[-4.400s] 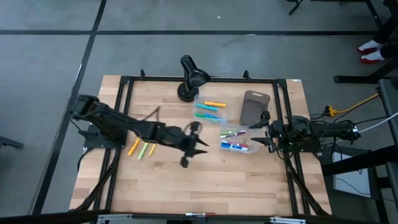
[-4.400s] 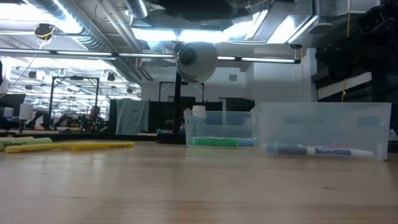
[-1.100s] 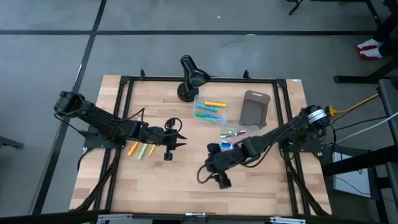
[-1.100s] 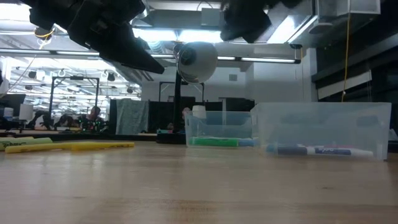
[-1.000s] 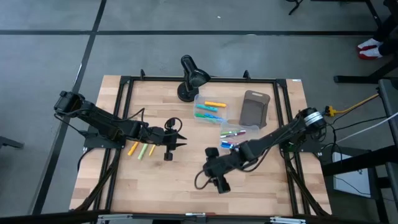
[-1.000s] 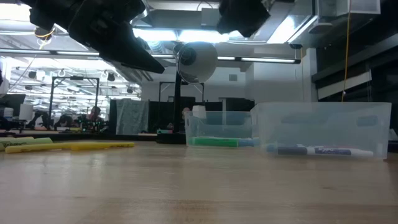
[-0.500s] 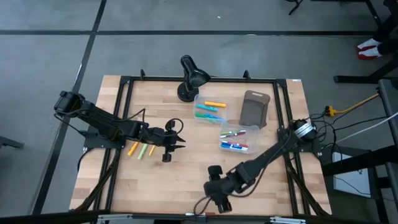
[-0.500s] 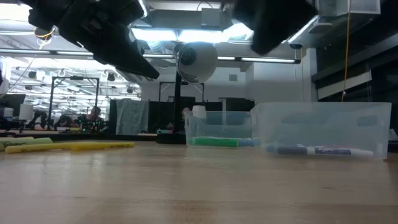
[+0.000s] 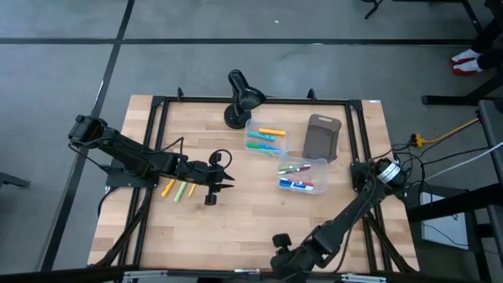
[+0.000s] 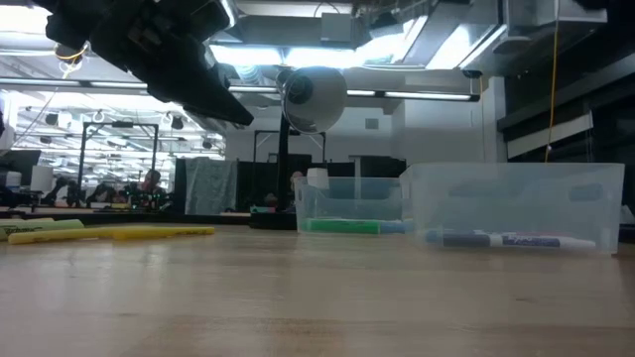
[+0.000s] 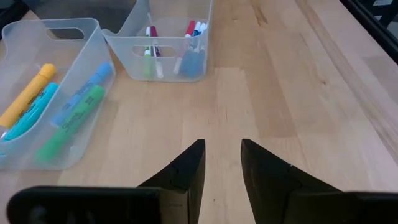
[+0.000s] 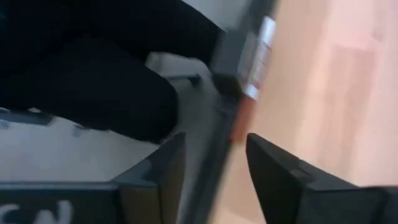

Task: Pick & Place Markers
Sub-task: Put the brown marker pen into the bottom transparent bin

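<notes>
Light wooden desk (image 9: 236,228) inside a black metal frame (image 9: 159,102). Black desk lamp (image 9: 240,94) at the far edge, its base just beside a clear plastic bin (image 9: 263,137). Second clear bin (image 9: 301,174) nearer the front, right of the first. Grey-brown tray (image 9: 321,136) lies flat just right of the two bins. Grey floor with dark lines all around.

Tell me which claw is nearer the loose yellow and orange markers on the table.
Left. The left claw hangs just beside the loose markers, toward the table's middle. The right claw is far off at the table's near edge.
</notes>
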